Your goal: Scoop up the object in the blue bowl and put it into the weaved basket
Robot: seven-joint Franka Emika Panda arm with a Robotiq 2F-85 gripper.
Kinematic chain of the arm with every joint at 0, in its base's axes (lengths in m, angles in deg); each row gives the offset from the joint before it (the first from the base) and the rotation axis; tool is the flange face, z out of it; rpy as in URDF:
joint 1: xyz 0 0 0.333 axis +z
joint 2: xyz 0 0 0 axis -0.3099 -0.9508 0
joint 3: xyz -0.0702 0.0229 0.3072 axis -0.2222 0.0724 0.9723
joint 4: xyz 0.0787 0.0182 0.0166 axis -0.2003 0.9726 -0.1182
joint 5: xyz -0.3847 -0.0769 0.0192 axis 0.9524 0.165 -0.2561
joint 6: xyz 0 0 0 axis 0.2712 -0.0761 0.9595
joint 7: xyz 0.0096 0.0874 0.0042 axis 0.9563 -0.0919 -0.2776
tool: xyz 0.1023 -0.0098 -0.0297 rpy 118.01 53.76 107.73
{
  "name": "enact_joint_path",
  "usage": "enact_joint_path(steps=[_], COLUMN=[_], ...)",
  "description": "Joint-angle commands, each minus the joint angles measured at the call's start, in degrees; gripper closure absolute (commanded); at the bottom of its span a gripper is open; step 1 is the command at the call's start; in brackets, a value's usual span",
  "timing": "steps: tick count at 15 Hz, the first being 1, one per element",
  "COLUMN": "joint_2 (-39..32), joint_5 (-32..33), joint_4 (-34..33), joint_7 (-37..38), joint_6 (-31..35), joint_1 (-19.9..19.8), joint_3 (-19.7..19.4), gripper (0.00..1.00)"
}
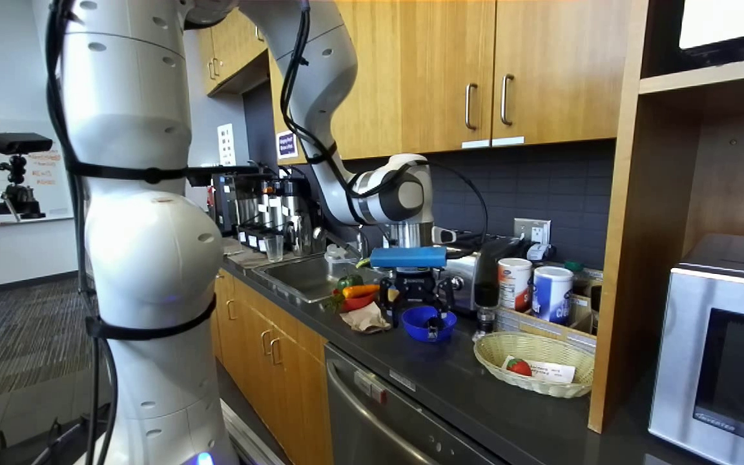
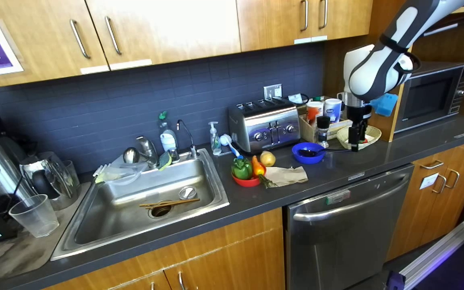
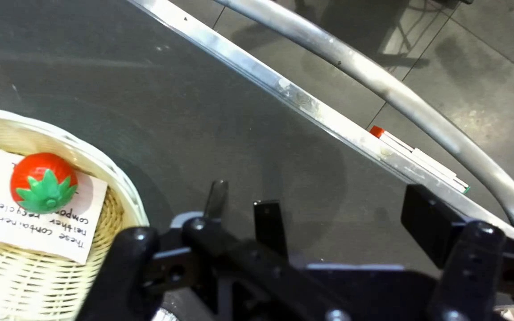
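Note:
The object is a small red lump with a green leafy top (image 3: 43,183). It lies on a printed paper in the weaved basket (image 3: 29,285), as both exterior views show (image 1: 519,367). The pale basket (image 1: 495,352) stands at the right by the wooden panel. The blue bowl (image 2: 308,158) stands left of it, and a black scoop (image 2: 336,150) rests in it with its handle over the rim. My gripper (image 2: 355,143) is above the counter near the handle's end; I cannot tell whether they touch. Its fingers (image 3: 328,209) are wide apart.
A pepper grinder (image 2: 322,131) and a toaster (image 2: 262,125) stand behind the bowl. A red bowl (image 2: 246,182) of vegetables and a brown napkin (image 2: 286,176) lie to its left. The wooden panel (image 1: 630,258) and microwave (image 1: 714,361) bound the right. The counter's front edge is close.

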Motion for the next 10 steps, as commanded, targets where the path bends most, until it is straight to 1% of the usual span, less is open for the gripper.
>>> enact_joint_path(steps=[1,8,9,10], joint_2=[3.3,4.2,2.1,2.2], joint_5=[-2.7,-5.4,-3.7,-4.1], joint_4=[3.1,3.8,2.0,2.0], joint_7=[-3.1,-5.7,-3.5,-3.9], joint_6=[1.3,1.2,0.2,0.2], joint_1=[-0.1,0.2,0.3,0.3], joint_3=[-0.6,-0.9,-0.8,-0.8], gripper=[0.0,0.0,0.0,0.0])
